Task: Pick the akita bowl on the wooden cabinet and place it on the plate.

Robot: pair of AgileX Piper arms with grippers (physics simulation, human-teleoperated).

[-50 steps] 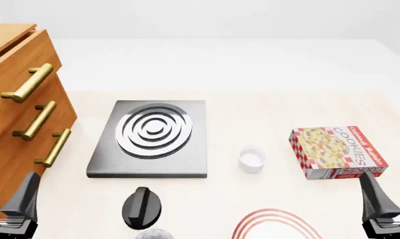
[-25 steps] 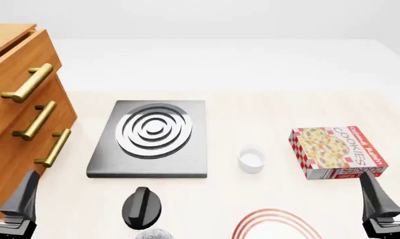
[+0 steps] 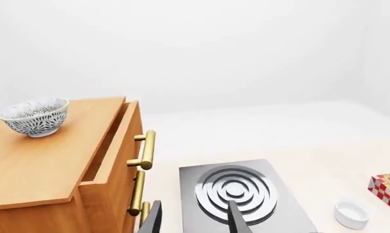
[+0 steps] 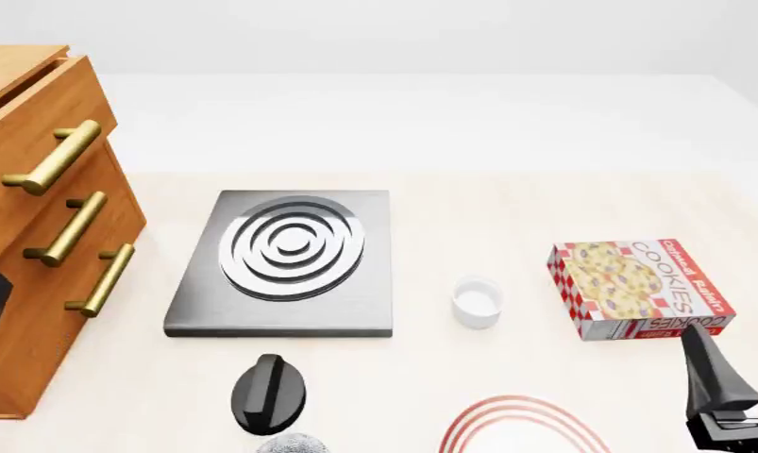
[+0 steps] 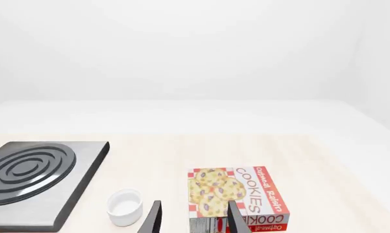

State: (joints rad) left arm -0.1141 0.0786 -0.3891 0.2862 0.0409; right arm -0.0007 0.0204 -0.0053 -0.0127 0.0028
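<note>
- We judge the task barely begun: the bowl [image 3: 36, 116] sits upright on top of the cabinet [image 3: 59, 160], near its back edge, untouched.
- Our left gripper [image 3: 193, 218] is empty, its fingers [image 3: 153, 219] apart; the left wrist view looks over the cabinet top with the bowl well apart from the fingers, so the reach is all ahead.
- In the front view only a dark piece of the left arm shows at the left edge, beside the cabinet front [image 4: 39, 236].
- Our right gripper [image 5: 193, 218] is empty too, fingers apart, hanging near the cookie box [image 4: 641, 288] on the right side of the surface [image 4: 480, 142].
- The plate [image 4: 524, 425] lies at the near edge of the surface, only its red rings showing, nothing on the part we see.
- Left to do: reach the bowl, grip its rim, lift it clear, carry it past the stove [image 4: 287, 260] and small cup [image 4: 476, 302], and set it on the plate.
</note>
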